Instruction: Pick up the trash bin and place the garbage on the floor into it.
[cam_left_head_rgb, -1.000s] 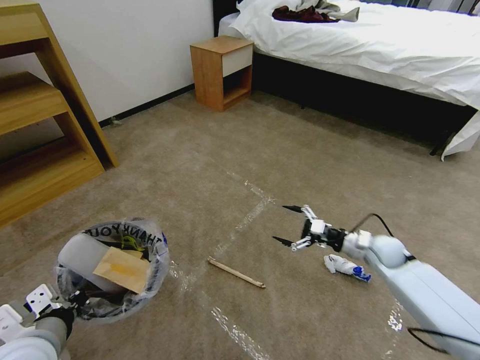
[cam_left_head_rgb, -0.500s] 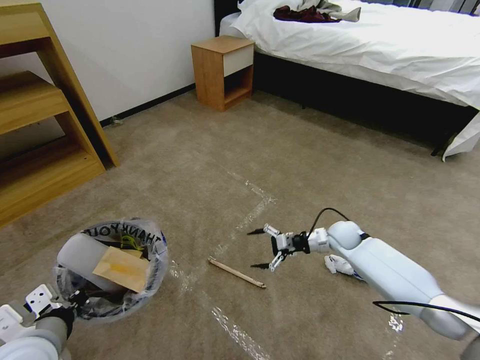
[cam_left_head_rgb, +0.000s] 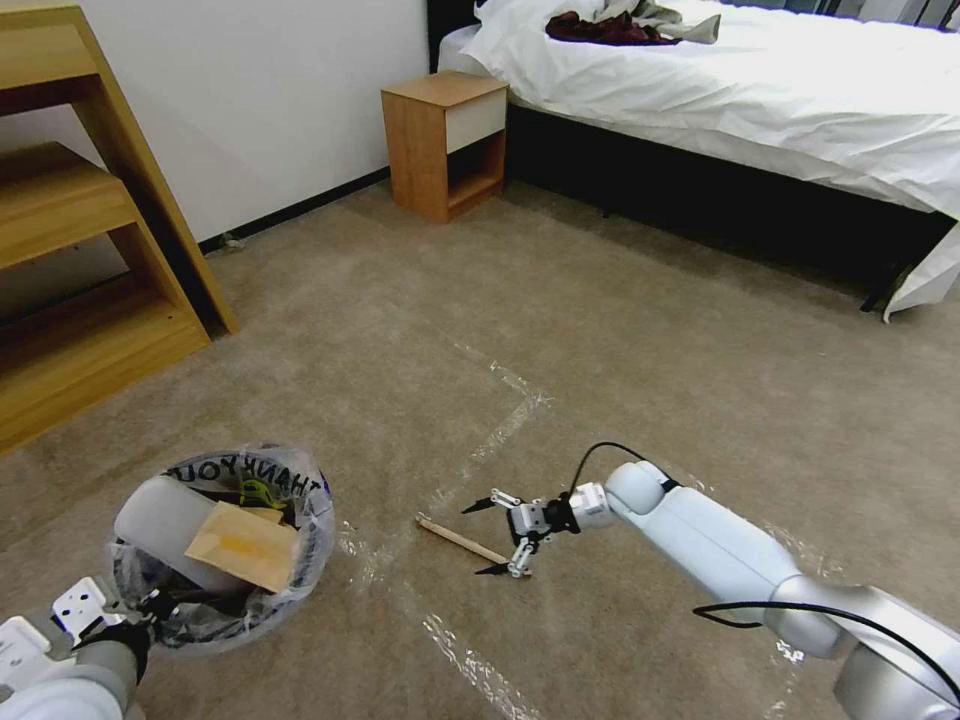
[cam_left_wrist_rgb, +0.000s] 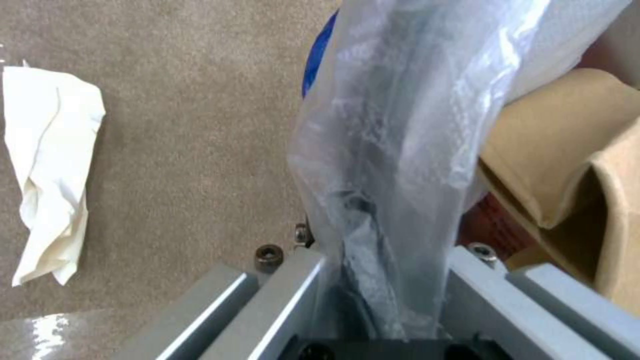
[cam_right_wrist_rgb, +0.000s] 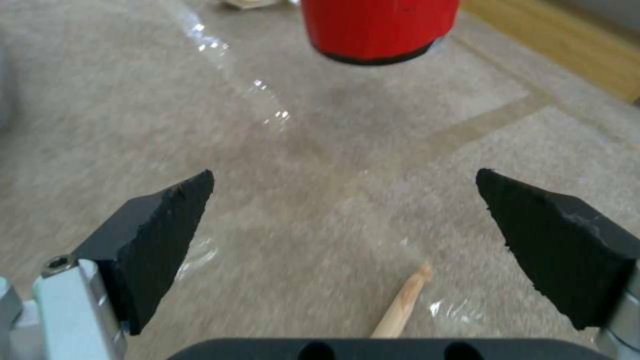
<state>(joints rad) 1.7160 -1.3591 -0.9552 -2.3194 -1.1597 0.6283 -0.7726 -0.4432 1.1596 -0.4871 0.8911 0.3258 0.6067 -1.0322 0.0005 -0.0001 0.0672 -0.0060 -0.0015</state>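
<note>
R gripper (cam_left_head_rgb: 485, 537) is hanging wide open right over the stick (cam_left_head_rgb: 462, 541) on the floor (cam_left_head_rgb: 620, 330). L gripper (cam_left_wrist_rgb: 383, 280) is pinching the trash bin (cam_left_head_rgb: 225, 540) rim & bag.

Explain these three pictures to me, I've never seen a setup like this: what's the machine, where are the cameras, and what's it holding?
This is a wheeled robot with two arms, each ending in a two-fingered gripper. The wide picture comes from a camera on its head, looking down at the carpet. The other two come from cameras on its wrists.

The left gripper, at the lower left, is shut on the rim of the bin, pinching its plastic liner; cardboard sits inside. A crumpled white paper lies on the carpet beside it.

The right gripper is open, its fingers either side of a wooden stick lying on the carpet. Its wrist camera looks past both black fingertips at the stick's end.
</note>
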